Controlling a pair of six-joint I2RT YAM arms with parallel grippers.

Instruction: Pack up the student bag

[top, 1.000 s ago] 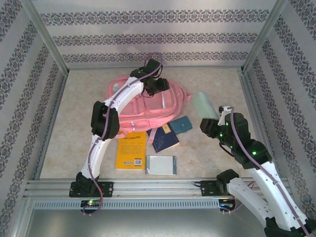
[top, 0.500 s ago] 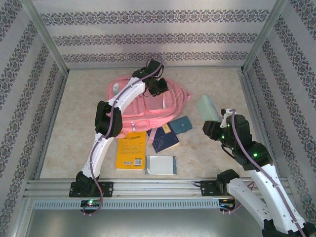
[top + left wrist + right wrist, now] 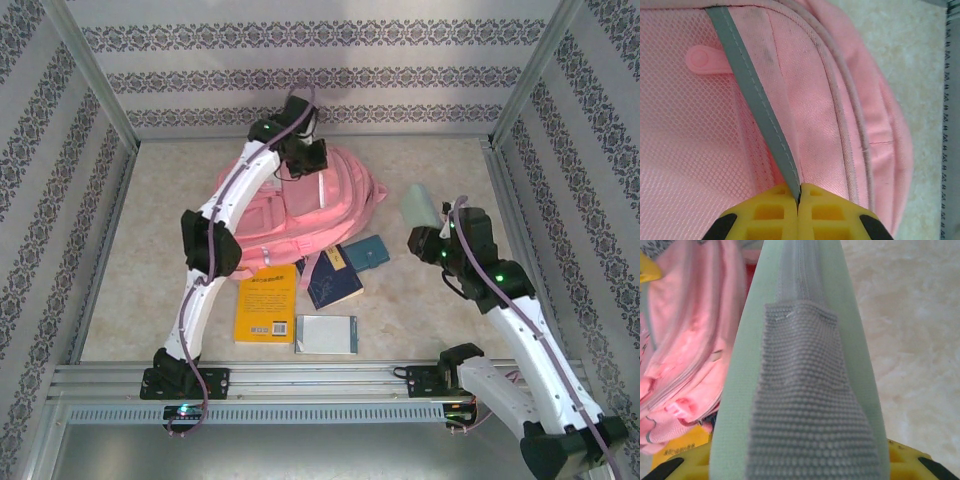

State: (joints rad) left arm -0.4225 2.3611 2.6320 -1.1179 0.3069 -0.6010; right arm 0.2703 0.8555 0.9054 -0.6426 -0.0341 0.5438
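Left gripper [image 3: 799,192] clamped the grey strip [image 3: 752,95] of the student bag [image 3: 335,200]; right gripper [image 3: 428,235] clamped a green pouch [image 3: 416,205]; 3 books [image 3: 265,305] lay unpacked by the table [image 3: 140,290]'s near edge.

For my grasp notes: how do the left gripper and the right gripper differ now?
The left gripper is shut tight on the grey strip of the student bag; the right gripper holds a pale green pouch, jaws wider apart. The left one reaches over the bag; the right one is beside it. Both have yellow fingers.
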